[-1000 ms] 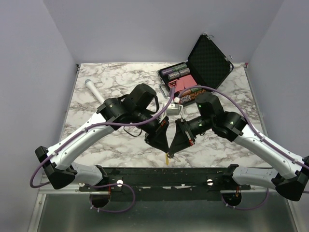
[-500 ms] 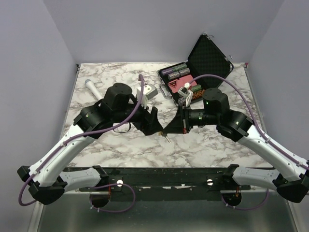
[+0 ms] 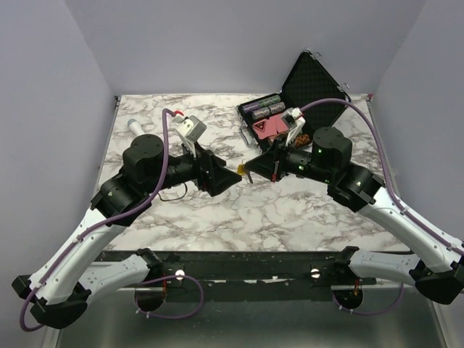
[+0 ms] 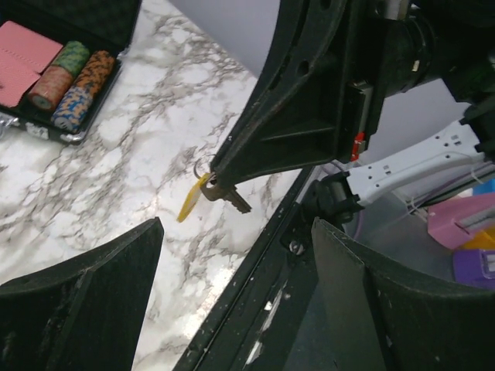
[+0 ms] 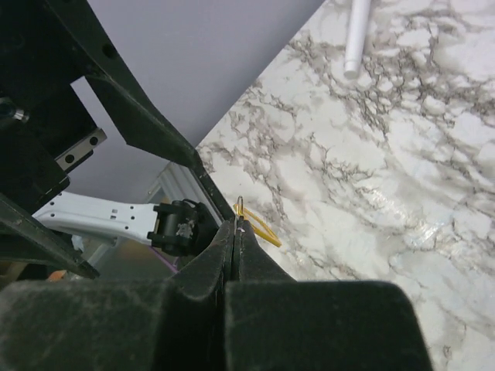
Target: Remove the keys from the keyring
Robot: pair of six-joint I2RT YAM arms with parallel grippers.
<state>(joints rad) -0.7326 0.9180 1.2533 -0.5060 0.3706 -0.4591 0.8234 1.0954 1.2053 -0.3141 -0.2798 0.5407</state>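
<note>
Keyring point(image 5: 240, 207) clamped in right fingers point(image 5: 203, 270), held above counter point(image 3: 290, 210) so yellow-headed key point(image 4: 191, 204) dangles free below them. Left fingers point(image 4: 85, 294) spread wide, just short of it, gripping nothing.

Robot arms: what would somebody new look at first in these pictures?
Over the middle of the marble table, the right gripper pinches the tiny keyring with a yellow key dangling from it. The left gripper gapes wide open facing it. At the far right, an open black case shows colourful chips.
</note>
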